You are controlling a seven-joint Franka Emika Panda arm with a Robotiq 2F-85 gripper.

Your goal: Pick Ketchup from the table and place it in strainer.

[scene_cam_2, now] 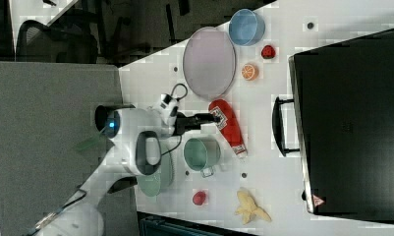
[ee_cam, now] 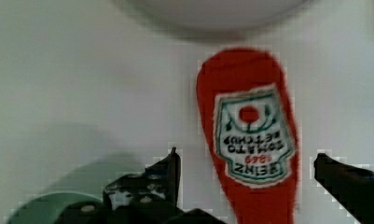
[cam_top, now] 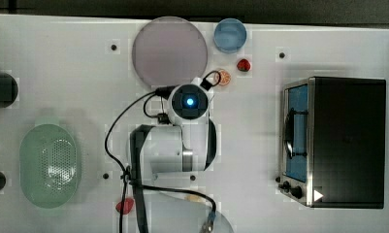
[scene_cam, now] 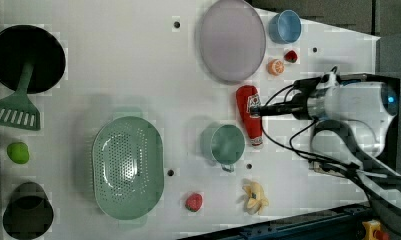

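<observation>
Top view: arm point(cam_top: 175, 145) reaches from the 6 o'clock edge toward 12, wrist pointing straight down, blue light on top. It covers the bottle. Strainer point(cam_top: 50, 165) sits at 9 o'clock, well apart from the arm, on the white table point(cam_top: 75, 73).

Left view: gripper point(scene_cam: 256, 108) sits over the label of the Ketchup point(scene_cam: 250, 115), which lies flat on the table. Green cup point(scene_cam: 225, 144) is just beside the bottle at its 8 o'clock; purple plate point(scene_cam: 231, 40) is near, at 12. Strainer point(scene_cam: 128, 167) is at the bottle's 8 o'clock, beyond the cup, nothing in it.

Right view: gripper point(scene_cam_2: 209, 119) comes in from 9 o'clock onto the bottle point(scene_cam_2: 228, 127); bottle's cap end points to 5 o'clock.

Wrist view: fingers point(ee_cam: 168, 170) spread wide, one each side of the Ketchup point(ee_cam: 250, 135), a gap on both sides, gripping nothing. Label faces the camera.
</observation>
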